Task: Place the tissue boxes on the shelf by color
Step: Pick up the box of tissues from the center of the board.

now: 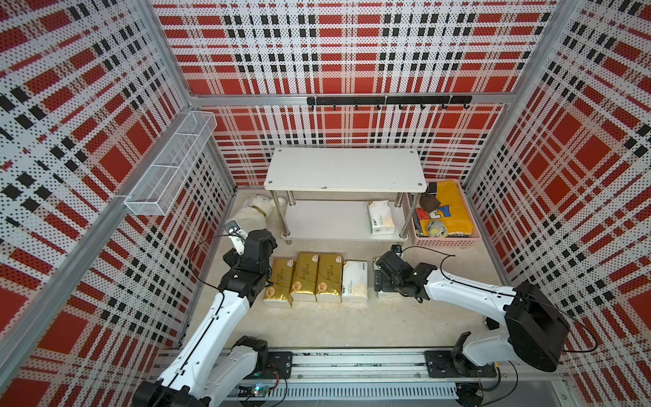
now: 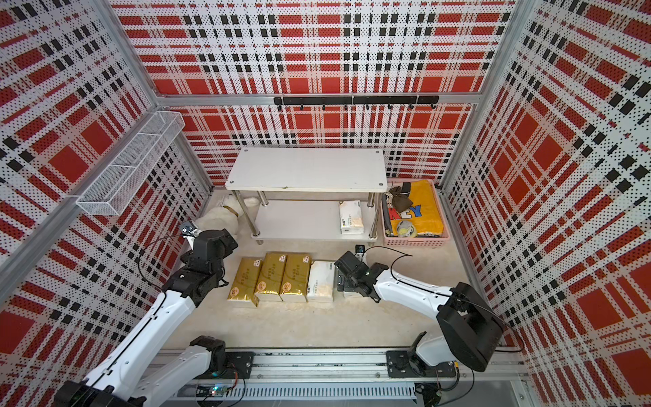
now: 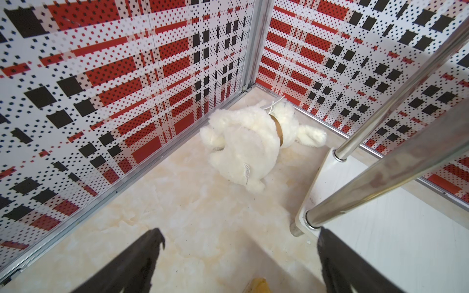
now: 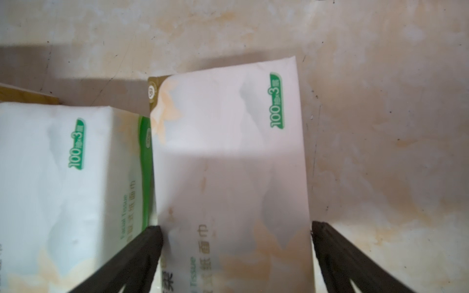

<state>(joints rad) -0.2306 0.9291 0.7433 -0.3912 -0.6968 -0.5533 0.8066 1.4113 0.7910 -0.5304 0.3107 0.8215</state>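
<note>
Rightmost white tissue pack (image 4: pixel 228 152) of the near row between the spread jaws of the right gripper (image 4: pixel 237 227), left gripper (image 3: pixel 240 230) jaws apart and empty, by the left near leg of the shelf (image 1: pixel 345 169)

"KEY" on yellow cloth (image 1: pixel 454 199), "100" on white tissue pack (image 4: pixel 231 165)
</note>
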